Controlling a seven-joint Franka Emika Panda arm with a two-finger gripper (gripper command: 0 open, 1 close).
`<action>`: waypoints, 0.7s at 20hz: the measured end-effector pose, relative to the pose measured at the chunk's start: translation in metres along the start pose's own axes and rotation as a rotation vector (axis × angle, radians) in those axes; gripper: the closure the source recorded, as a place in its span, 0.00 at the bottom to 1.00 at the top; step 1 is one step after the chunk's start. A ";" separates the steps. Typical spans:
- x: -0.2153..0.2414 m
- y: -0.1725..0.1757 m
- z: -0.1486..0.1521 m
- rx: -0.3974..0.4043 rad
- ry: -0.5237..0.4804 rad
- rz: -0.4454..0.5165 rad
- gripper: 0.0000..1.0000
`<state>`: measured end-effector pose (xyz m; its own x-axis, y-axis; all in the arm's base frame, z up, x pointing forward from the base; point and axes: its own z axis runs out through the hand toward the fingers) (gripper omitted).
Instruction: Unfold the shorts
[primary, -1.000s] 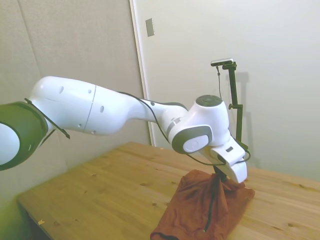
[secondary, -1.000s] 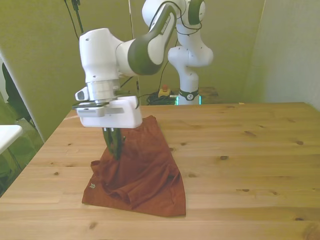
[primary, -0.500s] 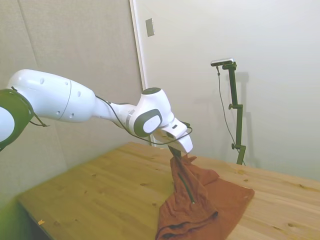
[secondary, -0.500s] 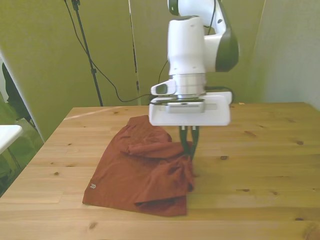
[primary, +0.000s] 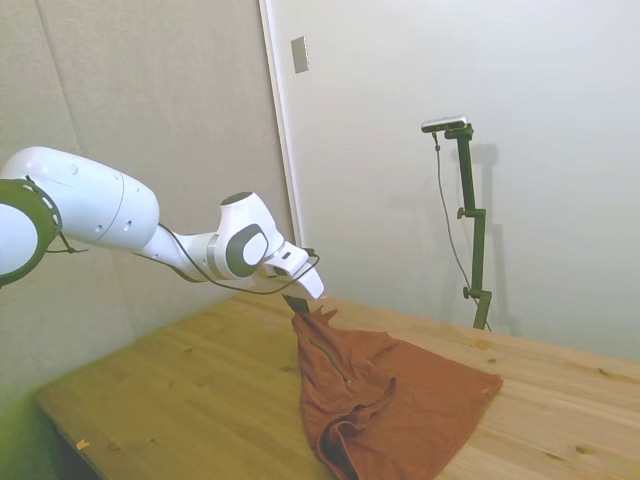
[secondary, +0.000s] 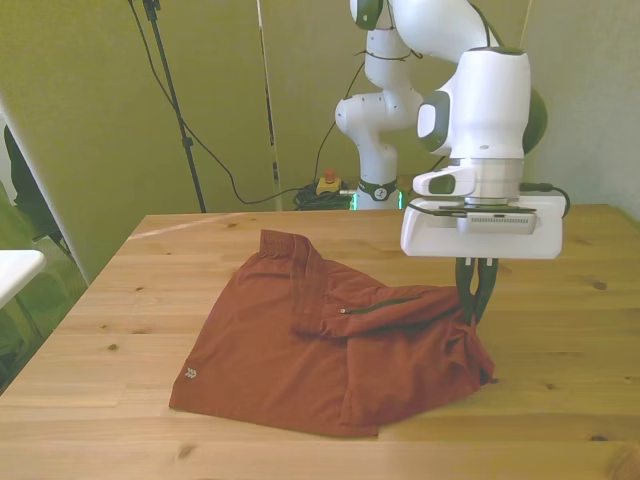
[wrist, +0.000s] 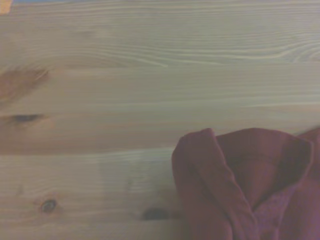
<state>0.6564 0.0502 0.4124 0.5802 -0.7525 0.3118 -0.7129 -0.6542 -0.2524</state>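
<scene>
The rust-orange shorts (secondary: 300, 350) lie spread over the wooden table (secondary: 560, 400), with one leg pulled out toward the front view's right. My gripper (secondary: 473, 308) is shut on the edge of that leg and holds it a little above the table. A dark zip line runs across the lifted fold. In the side view the gripper (primary: 305, 308) pinches the raised corner of the shorts (primary: 400, 400), which slope down from it to the table. The wrist view has a bunched fold of the shorts (wrist: 245, 185) over bare wood.
The base of my white robot arm (secondary: 380, 110) stands behind the table's far edge. A thin dark tripod with a cable (secondary: 175, 110) rises at the front view's left. Bare table stretches to the front view's right of the gripper.
The gripper has carried the held part of the shorts from the front view's left across to its right. The garment has opened out from a folded heap into a wider spread.
</scene>
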 end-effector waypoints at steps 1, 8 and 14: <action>-0.005 -0.002 0.002 -0.004 0.001 -0.009 1.00; -0.013 -0.009 0.013 -0.023 -0.003 -0.037 0.00; -0.013 -0.024 0.002 -0.040 -0.017 -0.046 0.00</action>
<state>0.6673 0.0757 0.4126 0.6189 -0.7231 0.3068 -0.7002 -0.6849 -0.2017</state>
